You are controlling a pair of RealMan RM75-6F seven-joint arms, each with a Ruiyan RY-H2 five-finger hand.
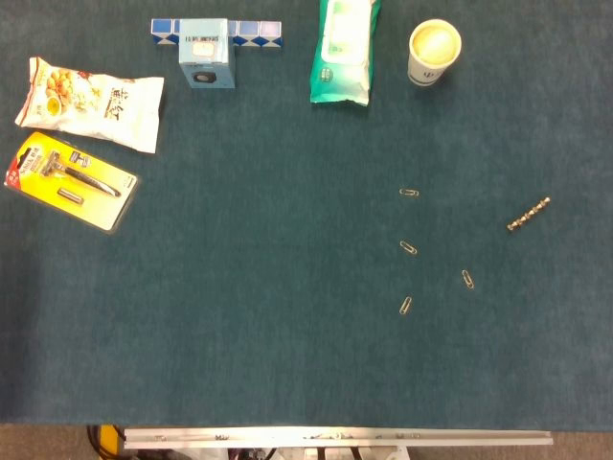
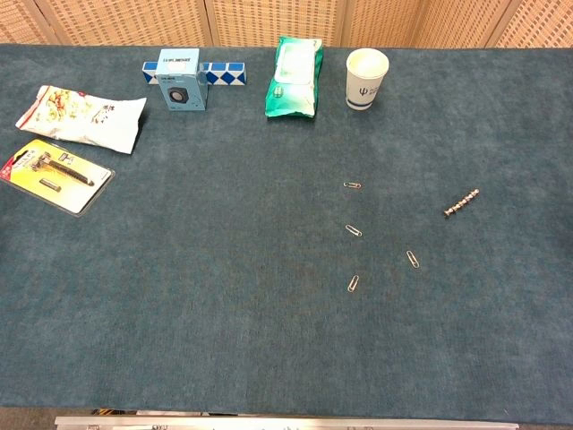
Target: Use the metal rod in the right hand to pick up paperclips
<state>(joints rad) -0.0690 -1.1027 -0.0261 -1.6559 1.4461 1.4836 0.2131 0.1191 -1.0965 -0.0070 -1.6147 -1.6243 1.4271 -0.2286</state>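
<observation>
Neither hand is showing in either view; the metal rod (image 1: pixel 529 215) is lying near four paperclips (image 1: pixel 409 248) on the tabletop (image 1: pixel 268 316).

Teal-clothed table (image 2: pixel 179 313) (evenly lit) before a woven screen (image 2: pixel 269 18).

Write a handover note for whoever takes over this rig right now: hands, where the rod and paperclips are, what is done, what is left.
Hands: neither the left nor the right hand shows in the head or chest view.
Metal rod: lies on the table at the right, not held.
Paperclips: four, loose on the cloth left of the rod: far one, middle one, near one, right one. None touches the rod.
Done: nothing visible.
Left: take the rod in the right hand, then pick up all four clips with it.
</observation>
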